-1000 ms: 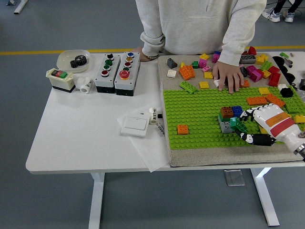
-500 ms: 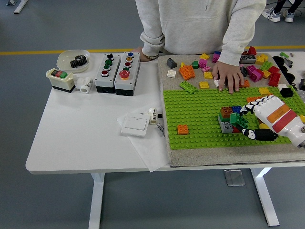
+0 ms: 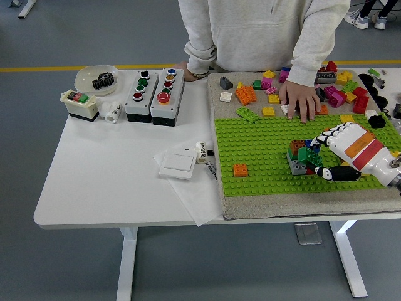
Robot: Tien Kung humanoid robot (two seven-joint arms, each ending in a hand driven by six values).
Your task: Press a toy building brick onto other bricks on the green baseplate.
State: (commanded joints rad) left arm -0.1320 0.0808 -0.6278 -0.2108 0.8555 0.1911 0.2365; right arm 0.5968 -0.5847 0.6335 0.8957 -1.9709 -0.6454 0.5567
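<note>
The white desk (image 3: pixel 113 182) has a smooth, bare stretch along its near left part, while its right half is covered by a coarse beige mat (image 3: pixel 294 205) reaching the near edge and running out of frame at the right. On the mat lies the studded green baseplate (image 3: pixel 263 157), mostly open on its left side apart from one small orange brick (image 3: pixel 240 170). A person stands at the far edge, one hand (image 3: pixel 301 100) pressed flat among scattered loose bricks (image 3: pixel 338 94) just beyond the baseplate. On the far left sit two grey push-button boxes (image 3: pixel 153 95); a flat white switch (image 3: pixel 179 164) rests on paper near the middle. The right hand (image 3: pixel 343 150), white-shelled with black joints, comes in from the right, its fingers (image 3: pixel 321 141) curled around a green brick (image 3: pixel 305 154) held on top of the small stack of bricks (image 3: pixel 299 158) at the baseplate's right of centre.
</note>
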